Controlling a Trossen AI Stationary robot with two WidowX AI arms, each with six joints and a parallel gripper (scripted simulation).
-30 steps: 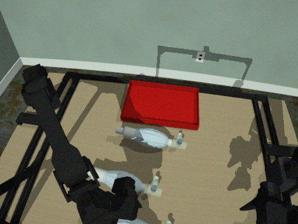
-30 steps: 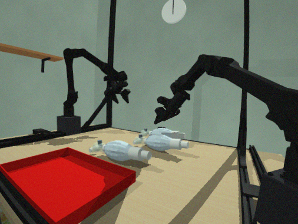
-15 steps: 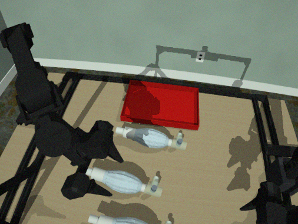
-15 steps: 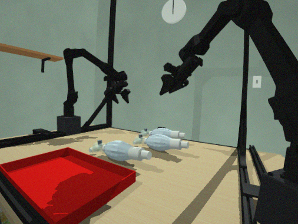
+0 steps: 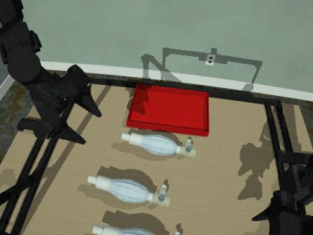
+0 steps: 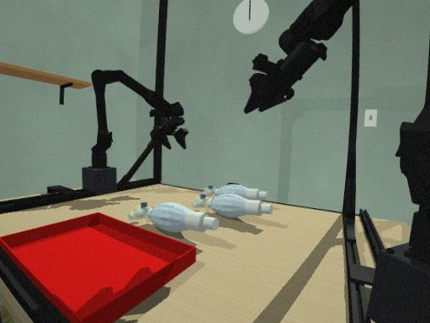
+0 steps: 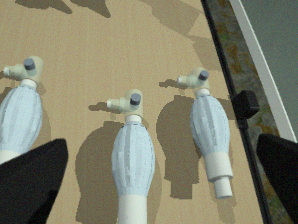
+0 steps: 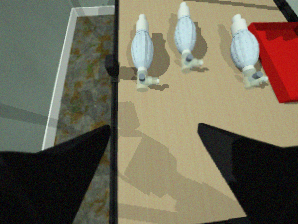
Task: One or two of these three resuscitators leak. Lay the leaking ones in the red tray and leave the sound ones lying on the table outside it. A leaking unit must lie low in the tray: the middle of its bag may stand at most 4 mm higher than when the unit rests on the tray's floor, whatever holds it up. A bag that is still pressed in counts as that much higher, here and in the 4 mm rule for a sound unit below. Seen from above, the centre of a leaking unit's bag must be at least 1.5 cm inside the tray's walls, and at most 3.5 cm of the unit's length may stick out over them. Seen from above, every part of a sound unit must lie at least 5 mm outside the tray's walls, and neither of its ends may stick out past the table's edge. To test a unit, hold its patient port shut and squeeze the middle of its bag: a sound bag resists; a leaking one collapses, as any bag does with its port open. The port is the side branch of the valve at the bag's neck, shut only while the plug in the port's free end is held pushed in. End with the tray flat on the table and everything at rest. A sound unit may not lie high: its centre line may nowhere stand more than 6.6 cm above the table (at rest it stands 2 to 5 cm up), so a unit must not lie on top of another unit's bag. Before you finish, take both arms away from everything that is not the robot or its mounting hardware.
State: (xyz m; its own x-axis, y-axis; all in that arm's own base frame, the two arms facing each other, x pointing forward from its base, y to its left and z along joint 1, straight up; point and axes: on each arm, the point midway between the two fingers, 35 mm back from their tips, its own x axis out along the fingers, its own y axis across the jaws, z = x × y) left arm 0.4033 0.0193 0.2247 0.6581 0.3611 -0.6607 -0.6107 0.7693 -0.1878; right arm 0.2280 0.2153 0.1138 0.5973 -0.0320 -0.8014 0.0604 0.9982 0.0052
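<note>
Left pincer (image 5: 93, 130) (image 6: 253, 111) (image 7: 162, 140): released, nothing gripped; raised above the table (image 5: 216, 173) (image 6: 238, 272) (image 7: 100, 45) (image 8: 200, 105).
Middle resuscitator (image 5: 130, 190) (image 6: 229, 205) (image 7: 133, 159) (image 8: 185, 35): on the table, between the other two.
Far resuscitator (image 5: 136, 231) (image 6: 234, 191) (image 7: 210, 122) (image 8: 142, 50): on the table, farthest from the tray.
Near resuscitator (image 5: 159, 145) (image 6: 166, 217) (image 7: 20, 117) (image 8: 245, 48): on the table, just beside the tray, outside it.
Red tray (image 5: 173, 108) (image 6: 98, 255) (image 8: 282, 65): no unit inside.
Right pincer (image 5: 263, 214) (image 6: 177, 147) (image 8: 154, 126): released, nothing gripped.
Handling: bags judged light, soft, easily dented; stiffer neck or end collar preferred for lifting, bag middle for squeezing with plug held in.
Leakers: cannot be told by eye.
Count: three resuscitators, one tray, two pincers.
</note>
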